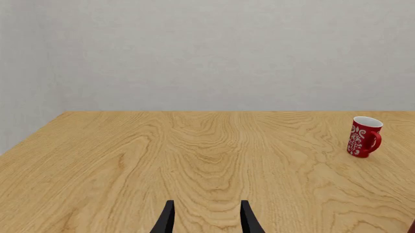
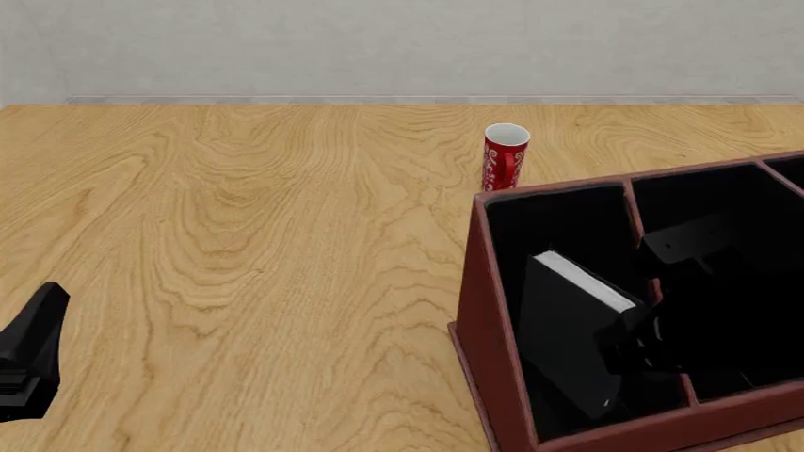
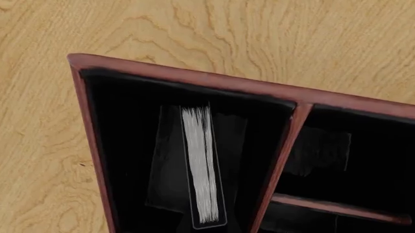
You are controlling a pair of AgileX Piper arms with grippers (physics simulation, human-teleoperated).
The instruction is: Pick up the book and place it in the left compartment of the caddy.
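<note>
The book point(image 2: 568, 325), black with a grey-white page edge, stands tilted inside the left compartment point(image 2: 553, 221) of the reddish-brown caddy point(image 2: 481, 301). My right gripper point(image 2: 635, 333) reaches down into the caddy and appears shut on the book, though its black fingers blend into the black lining. In the right wrist view the book's page edge point(image 3: 201, 165) runs straight ahead inside the left compartment point(image 3: 126, 131), below the caddy rim point(image 3: 188, 77). My left gripper point(image 1: 207, 219) is open and holds nothing; it hangs low over bare wood at the near left point(image 2: 28, 363).
A red-and-white cup point(image 2: 506, 157) stands upright just behind the caddy's far left corner, and it also shows in the left wrist view as the cup point(image 1: 363, 137). The caddy's divided sections point(image 2: 716, 235) lie to the right of the left compartment. A grey wall bounds the table's far edge.
</note>
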